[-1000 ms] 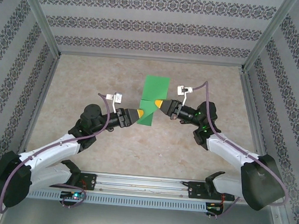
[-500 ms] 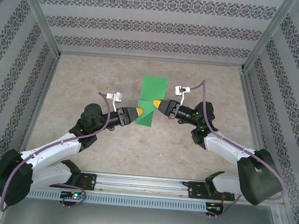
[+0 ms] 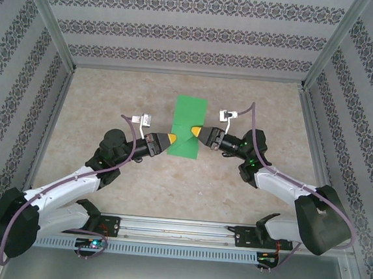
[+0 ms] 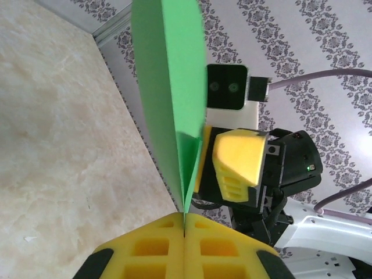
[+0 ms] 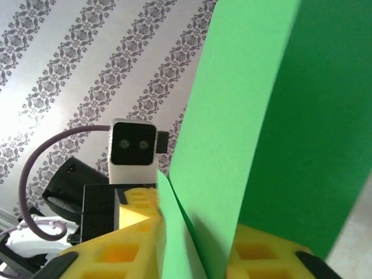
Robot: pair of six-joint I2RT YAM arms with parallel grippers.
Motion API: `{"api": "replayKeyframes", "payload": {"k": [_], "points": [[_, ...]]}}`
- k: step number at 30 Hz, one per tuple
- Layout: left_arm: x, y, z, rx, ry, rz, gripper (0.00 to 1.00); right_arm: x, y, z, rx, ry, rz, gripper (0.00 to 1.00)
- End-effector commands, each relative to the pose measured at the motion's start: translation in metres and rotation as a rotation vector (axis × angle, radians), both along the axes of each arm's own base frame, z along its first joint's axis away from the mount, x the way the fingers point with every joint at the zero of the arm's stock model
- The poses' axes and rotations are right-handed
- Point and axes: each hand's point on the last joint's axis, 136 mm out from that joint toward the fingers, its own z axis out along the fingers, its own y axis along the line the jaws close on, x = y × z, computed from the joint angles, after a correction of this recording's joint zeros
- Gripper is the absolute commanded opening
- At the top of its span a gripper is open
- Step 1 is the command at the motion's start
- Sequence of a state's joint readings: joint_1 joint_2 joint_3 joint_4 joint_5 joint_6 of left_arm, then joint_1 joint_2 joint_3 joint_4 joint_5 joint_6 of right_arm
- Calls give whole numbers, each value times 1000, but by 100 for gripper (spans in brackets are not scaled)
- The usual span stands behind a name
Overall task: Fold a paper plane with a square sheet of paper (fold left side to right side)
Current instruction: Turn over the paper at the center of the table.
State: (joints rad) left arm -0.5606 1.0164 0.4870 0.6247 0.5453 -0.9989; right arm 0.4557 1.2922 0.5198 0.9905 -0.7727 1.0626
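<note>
Jaws pinching the green sheet [image 3: 189,113], left gripper [image 3: 175,140] faces right gripper [image 3: 193,131], parted around it.

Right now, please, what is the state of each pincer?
Left pincer: closed, pinching the edge of the green paper sheet.
Right pincer: open, fingers apart on either side of the same sheet.

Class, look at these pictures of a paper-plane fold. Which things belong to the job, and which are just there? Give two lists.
Belongs to the job: green sheet of paper; left gripper, pinching its edge; right gripper, with the paper between its fingers.

Just there: table; patterned walls; metal rail by the arm bases.
</note>
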Motion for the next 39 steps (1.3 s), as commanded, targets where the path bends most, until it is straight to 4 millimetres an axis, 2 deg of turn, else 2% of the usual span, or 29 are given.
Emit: {"api": "replayKeyframes", "payload": {"k": [1,5,10,12,14,20,25,31,35,39], "points": [[1,5,10,35,-39,18,0,-1,-13,5,-4,-56,-42,37],[-1,9,-5,157,3,27,0,1,-29,-6,-59,-48,-100,43],[-6,25,-27,434,84,35,0,4,-57,-39,-286,-3,-244,51],[-9,33,-35,536,124,38,0,5,-75,-56,-411,26,-335,59],[-13,44,-43,674,165,44,0,4,-94,-71,-532,52,-408,72],[-17,76,-55,1090,198,136,0,0,-137,-97,-762,116,-550,98],[-18,92,-55,1375,228,228,0,-1,-163,-114,-825,199,-629,98],[-19,99,-47,1683,233,347,0,-2,-172,-121,-810,247,-653,98],[-18,103,-59,1800,258,428,0,-2,-176,-125,-803,266,-664,98],[-16,98,-80,1836,292,490,0,-2,-178,-128,-795,280,-664,98]]}}
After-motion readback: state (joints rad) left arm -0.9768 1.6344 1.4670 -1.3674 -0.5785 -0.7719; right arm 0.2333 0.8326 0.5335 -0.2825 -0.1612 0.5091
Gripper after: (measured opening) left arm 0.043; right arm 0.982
